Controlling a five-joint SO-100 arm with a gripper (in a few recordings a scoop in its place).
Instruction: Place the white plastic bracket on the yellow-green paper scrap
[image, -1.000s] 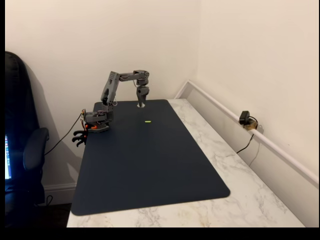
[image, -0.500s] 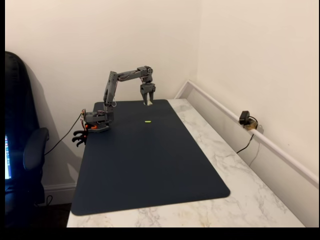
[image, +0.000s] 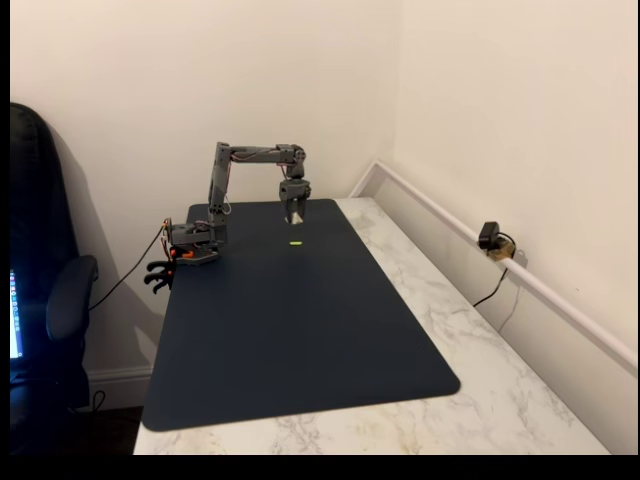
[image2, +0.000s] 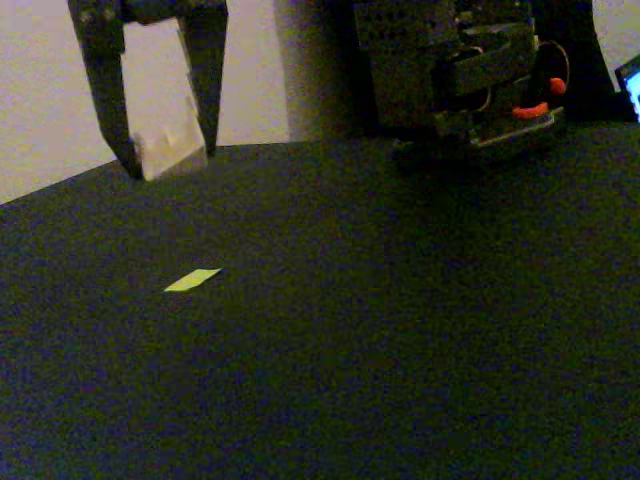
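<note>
The small off-white plastic bracket (image2: 168, 147) was held clamped in the grey end effector (image2: 165, 150), carried aloft; lowering onto the flat yellow-green paper scrap (image2: 192, 280) was judged to be called for next.

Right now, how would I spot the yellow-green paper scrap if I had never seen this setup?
Find the dark blue mat covering the marble table. Near its far end, just in front of the gripper, lies the yellow-green paper scrap, a flat sliver. It is the lone bright spot lying on the mat.

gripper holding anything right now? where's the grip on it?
Yes. The gripper is shut on the white plastic bracket, pinched between the fingertips by its two sides, clear of the mat. The yellow-green paper scrap lies bare below.
</note>
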